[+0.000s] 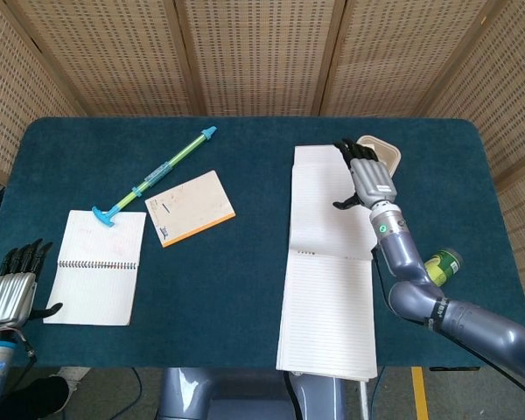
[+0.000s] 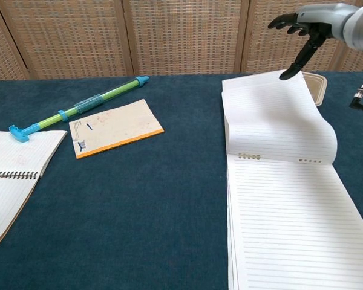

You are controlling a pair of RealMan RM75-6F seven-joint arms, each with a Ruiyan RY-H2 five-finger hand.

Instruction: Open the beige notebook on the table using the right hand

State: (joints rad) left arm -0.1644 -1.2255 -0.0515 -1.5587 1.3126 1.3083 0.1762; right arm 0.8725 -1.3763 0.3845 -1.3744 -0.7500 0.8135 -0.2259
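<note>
The right hand (image 1: 368,180) hangs above the far end of the beige notebook (image 2: 284,181), its dark fingers (image 2: 288,22) spread apart and holding nothing; the thumb points down toward the paper without touching it. The silver arm behind it runs back along the right side of the dark blue surface (image 1: 236,262).

The beige notebook lies open on the right half of the surface, lined pages face up. Its turned-over pages rest toward the far edge, arching slightly near the binding holes. A beige tray peeks out beyond the far right corner of those pages.

A green can (image 1: 439,267) lies just right of the arm, near the right edge.

On the left half, well apart from the open notebook, lies a small notepad with an orange edge (image 1: 190,207). Beside it, angled toward the far side, is a green and blue stick-shaped tool (image 1: 157,175). Its blue end touches the far corner of a spiral-bound notebook (image 1: 97,267) lying open near the left edge.

The left hand (image 1: 11,287) sits at the near left corner, above the surface, fingers extended and apart, holding nothing.
</note>
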